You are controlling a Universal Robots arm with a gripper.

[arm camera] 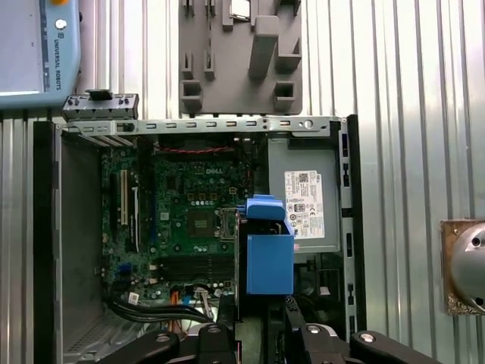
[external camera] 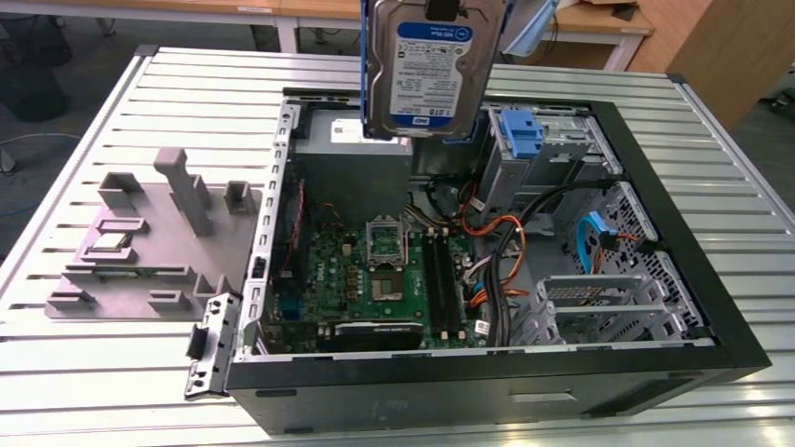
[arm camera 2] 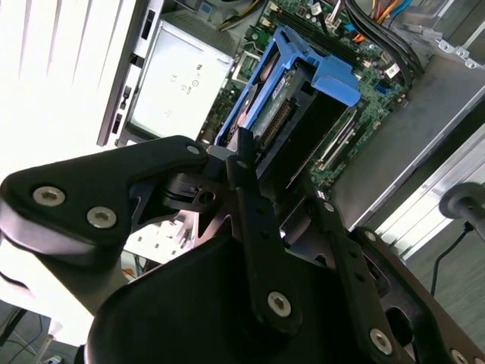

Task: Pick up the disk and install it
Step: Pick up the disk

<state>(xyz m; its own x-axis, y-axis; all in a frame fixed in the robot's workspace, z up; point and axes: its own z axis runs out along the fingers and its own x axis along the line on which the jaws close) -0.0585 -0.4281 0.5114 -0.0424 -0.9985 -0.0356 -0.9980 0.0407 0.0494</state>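
Exterior view first: your disk (external camera: 433,70) hangs upright, label facing the camera, high over the open computer case (external camera: 497,396). It sits above the grey box (external camera: 354,140) in the far corner and touches nothing below. The case lies on the ribbed bench (external camera: 112,372) with its motherboard (external camera: 372,270) exposed. A bare blue bracket (external camera: 527,135) stands in the drive bay, just to the exterior view's right of the disk. On the exterior view's left, a grey fixture block (external camera: 149,251) rests on the bench beside the case.

Now the second wrist view: your pincer (arm camera 2: 282,178) is clenched on the disk, with one black finger (arm camera 2: 244,163) tight against its side and the other on the opposite side. The blue carrier frame (arm camera 2: 333,76) wraps the drive's edges. Beyond it you see the grey box's white sticker and the green board.

Over to the first wrist view, looking straight down: the disk shows edge-on, its blue frame over the line where the motherboard meets the grey box. The pincer's black links close in on it from either side. The fixture block lies past the case wall, and a teach pendant (arm camera: 34,45) sits near the case corner.
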